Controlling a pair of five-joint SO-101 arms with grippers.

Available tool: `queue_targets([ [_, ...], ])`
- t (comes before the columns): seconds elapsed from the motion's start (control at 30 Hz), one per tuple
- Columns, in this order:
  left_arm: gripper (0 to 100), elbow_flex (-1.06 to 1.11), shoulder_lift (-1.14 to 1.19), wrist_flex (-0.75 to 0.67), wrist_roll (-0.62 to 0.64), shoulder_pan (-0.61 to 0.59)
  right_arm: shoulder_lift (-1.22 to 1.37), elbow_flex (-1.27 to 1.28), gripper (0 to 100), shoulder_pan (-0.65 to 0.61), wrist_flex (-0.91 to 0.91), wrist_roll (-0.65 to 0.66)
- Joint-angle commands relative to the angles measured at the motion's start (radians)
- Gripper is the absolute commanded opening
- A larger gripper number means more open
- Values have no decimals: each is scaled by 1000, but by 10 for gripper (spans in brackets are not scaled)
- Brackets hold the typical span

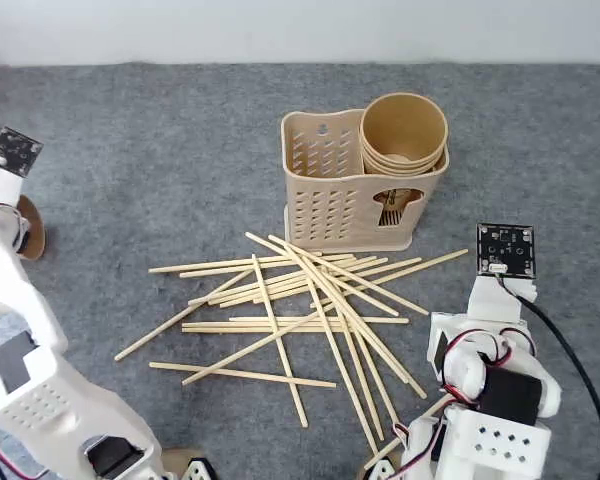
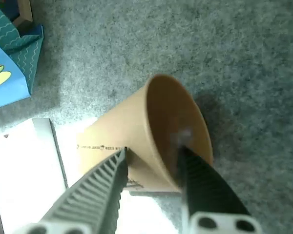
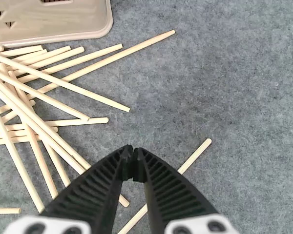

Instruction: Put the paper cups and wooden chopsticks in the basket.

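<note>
While the left gripper (image 2: 151,153) closes on the wall of a smooth tan paper cup (image 2: 132,131), slim wooden chopsticks (image 1: 320,268) sprawl across fuzzy grey carpet (image 1: 160,150) before the perforated beige basket (image 1: 325,190); the ribbed right gripper (image 3: 133,152) hangs pinched together.

The counter (image 1: 160,130) is covered all over in grey, felt-like cloth with a mottled, slightly fuzzy nap. Across the top of the frame in the high view runs a pale, plain wall (image 1: 300,30), meeting the cloth in a straight line. The light is soft and even, and shadows are faint. The left wrist view shows a blue and teal printed bag or box (image 2: 5,83) and a white sheet (image 2: 19,185) beside the cloth.
</note>
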Motion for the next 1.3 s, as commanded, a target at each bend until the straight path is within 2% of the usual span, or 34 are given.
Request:
queue_targets([
  [0.0,32,16,-57,-32,-6,-3,-4,-6,8,2,-21,-8],
  [0.23,13,18,-75,-31,6,-2,-10,12,8,-41,-24,-9],
  [0.4,13,18,-215,72,129,40,-10,14,8,-39,-38,-11],
  [0.57,13,18,-428,235,272,172,-10,14,8,-35,-39,-11],
  [0.77,13,16,-652,327,411,350,-10,14,8,-33,-35,-11],
  [1.0,13,-13,-809,325,614,511,-12,14,8,-31,-33,-11],
  [1.27,13,-127,-835,325,819,752,-12,15,8,-31,-33,-11],
])
